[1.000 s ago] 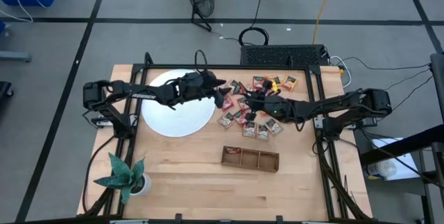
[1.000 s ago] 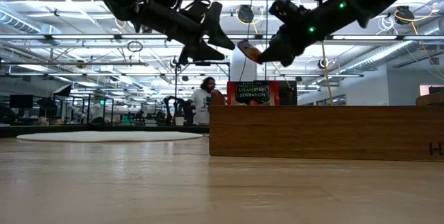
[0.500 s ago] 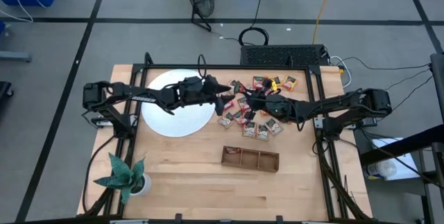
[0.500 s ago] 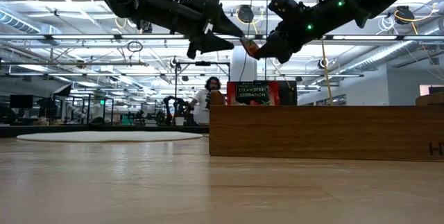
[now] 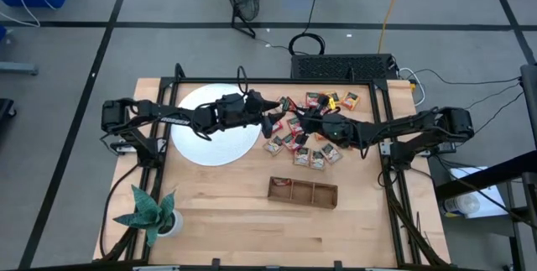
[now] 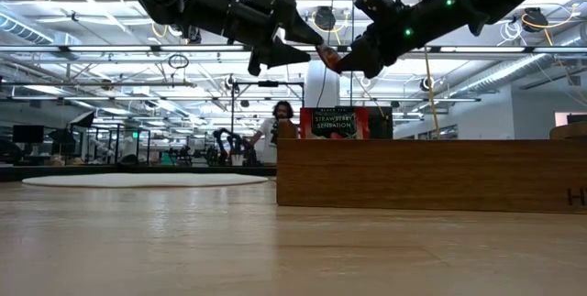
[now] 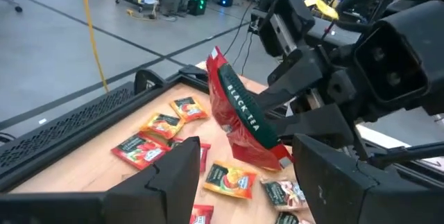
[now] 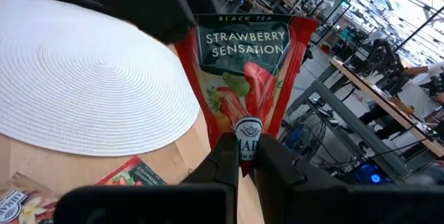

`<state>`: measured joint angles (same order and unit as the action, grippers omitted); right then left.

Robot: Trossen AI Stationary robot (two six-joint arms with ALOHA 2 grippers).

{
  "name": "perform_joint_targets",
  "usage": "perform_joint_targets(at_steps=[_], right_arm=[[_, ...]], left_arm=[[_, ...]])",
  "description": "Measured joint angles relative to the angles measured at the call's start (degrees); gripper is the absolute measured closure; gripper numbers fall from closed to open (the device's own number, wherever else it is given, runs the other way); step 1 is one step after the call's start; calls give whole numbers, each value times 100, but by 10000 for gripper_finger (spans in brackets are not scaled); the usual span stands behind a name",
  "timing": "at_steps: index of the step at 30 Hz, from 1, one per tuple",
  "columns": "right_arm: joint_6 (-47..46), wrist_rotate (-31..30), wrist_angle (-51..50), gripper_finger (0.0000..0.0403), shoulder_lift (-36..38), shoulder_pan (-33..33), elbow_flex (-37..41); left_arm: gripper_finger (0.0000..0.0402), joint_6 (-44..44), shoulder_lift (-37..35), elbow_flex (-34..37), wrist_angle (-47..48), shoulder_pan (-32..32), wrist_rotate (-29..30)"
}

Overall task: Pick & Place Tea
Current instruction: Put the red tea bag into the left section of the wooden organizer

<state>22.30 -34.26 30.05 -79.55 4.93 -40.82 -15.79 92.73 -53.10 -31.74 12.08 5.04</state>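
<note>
My right gripper (image 8: 240, 156) is shut on a red "Black Tea Strawberry Sensation" sachet (image 8: 243, 64), up in the air over the table's middle (image 5: 294, 123). My left gripper (image 7: 246, 151) is open and faces it. Its two fingers stand on either side of the sachet's free end (image 7: 239, 116), and I see no touch. In the low view the left gripper (image 6: 292, 43) is just beside the sachet (image 6: 328, 56) and the right gripper (image 6: 345, 60). Several more red, green and orange sachets (image 5: 312, 152) lie flat on the wood below. My right gripper pinches the red sachet between its two fingers at the middle of one short edge (image 8: 241, 141). The fingers come slanting down from the table's right side. The sachet is lifted clear and sticks out beyond the fingers toward the left gripper.
A white woven disc (image 5: 210, 141) lies under the left arm. The brown three-compartment tray (image 5: 304, 192) sits nearer the front edge, with one sachet (image 6: 327, 122) standing in it. A potted plant (image 5: 151, 212) is at the near left corner. A person stands far behind the table.
The left gripper has moved toward the table's right, up to the held sachet, so that its open fingers now flank the sachet's free end. The right gripper has risen a little with the sachet. The loose sachets have stayed put.
</note>
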Motion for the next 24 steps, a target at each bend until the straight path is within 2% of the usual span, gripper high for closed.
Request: perform_joint_targets(at_steps=[24], right_arm=[[-13,155,209,387,0,2,0]], left_arm=[[174,4,-2,-2,-197,-23,251]])
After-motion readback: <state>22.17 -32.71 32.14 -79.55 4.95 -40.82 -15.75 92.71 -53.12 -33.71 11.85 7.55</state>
